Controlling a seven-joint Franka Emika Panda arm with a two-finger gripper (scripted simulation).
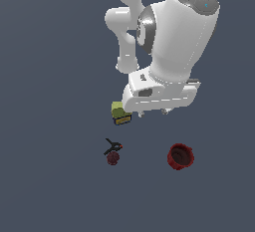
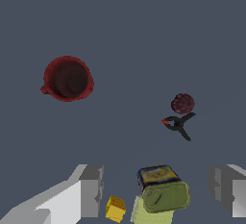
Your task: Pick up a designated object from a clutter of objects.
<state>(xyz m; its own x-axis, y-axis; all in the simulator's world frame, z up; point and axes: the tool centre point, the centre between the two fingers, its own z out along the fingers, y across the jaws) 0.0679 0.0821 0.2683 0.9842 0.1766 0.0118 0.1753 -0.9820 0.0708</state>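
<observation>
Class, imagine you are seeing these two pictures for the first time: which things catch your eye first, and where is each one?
The big white robot arm dominates the exterior view, hanging over the dark floor. Next comes the dark red cup, standing alone at the exterior view's right, mouth up. The wrist view shows the tool open, its fingers either side of an olive-green box and a tiny yellow cube.

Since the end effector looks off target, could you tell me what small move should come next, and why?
Probably shift sideways toward the cup. The open end effector sits over the green box and yellow cube, while the cup stands apart, toward the exterior view's right, untouched.
</observation>
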